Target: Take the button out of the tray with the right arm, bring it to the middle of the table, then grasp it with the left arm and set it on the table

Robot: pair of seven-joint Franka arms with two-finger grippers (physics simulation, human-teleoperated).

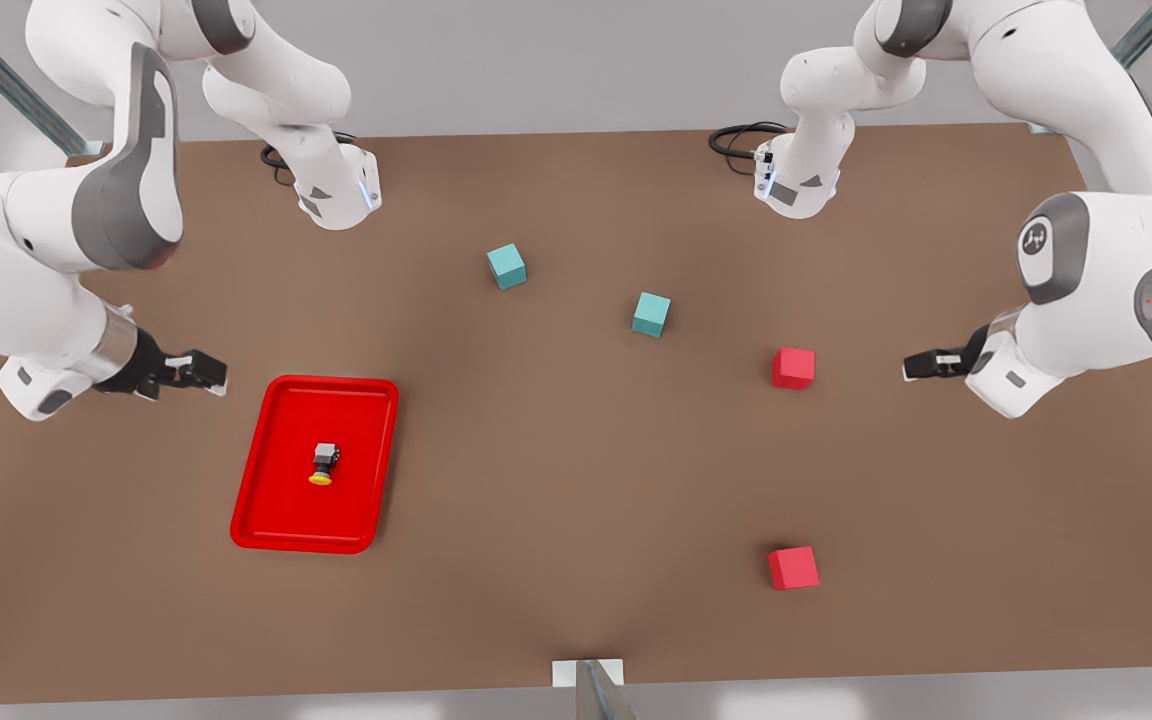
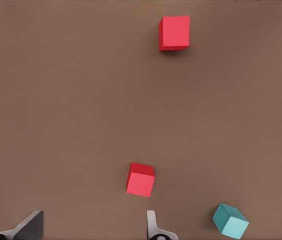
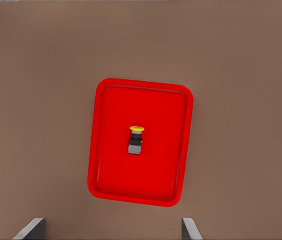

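Two arms are seen over the brown table (image 1: 576, 520), and neither has yet touched anything, so the first step, taking the button out of the tray, is judged to be only at its approach. The button (image 1: 324, 463) lies on its side near the middle of the red tray (image 1: 266, 520), yellow cap toward the table's near edge in the front view, clear of every rim. The right tool (image 1: 204, 374) is held above the table just beyond the tray's far corner at the front view's left; in the right wrist view its two fingertips (image 3: 31, 229) are seen well apart, with the tray and button between and ahead of them. The left tool (image 1: 921, 364) waits at the front view's right, near a red cube (image 1: 793, 367); its fingers are also seen spread in the left wrist view, with both tips in view at the picture's bottom edge and a wide gap between them. Two teal cubes (image 1: 506, 266) and a second red cube (image 1: 793, 567) lie well apart from the tray. For the next move, the right tool would need to be brought over the button, lowered inside the rim, and closed across the narrow body without being caught on the tray.
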